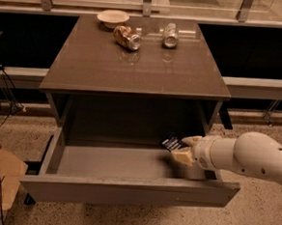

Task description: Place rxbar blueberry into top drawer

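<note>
Navy rxbar blueberry [172, 142] at the open tool [180, 149], inside open grey top drawer [125, 193], right side.

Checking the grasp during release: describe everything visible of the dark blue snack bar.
The dark navy-blue wrapped snack bar is small, flat, with pale lettering, tilted, its right end between the open jaws of the tan-fingered gripper. It is inside the open grey drawer, near its right side; floor contact unclear.
</note>
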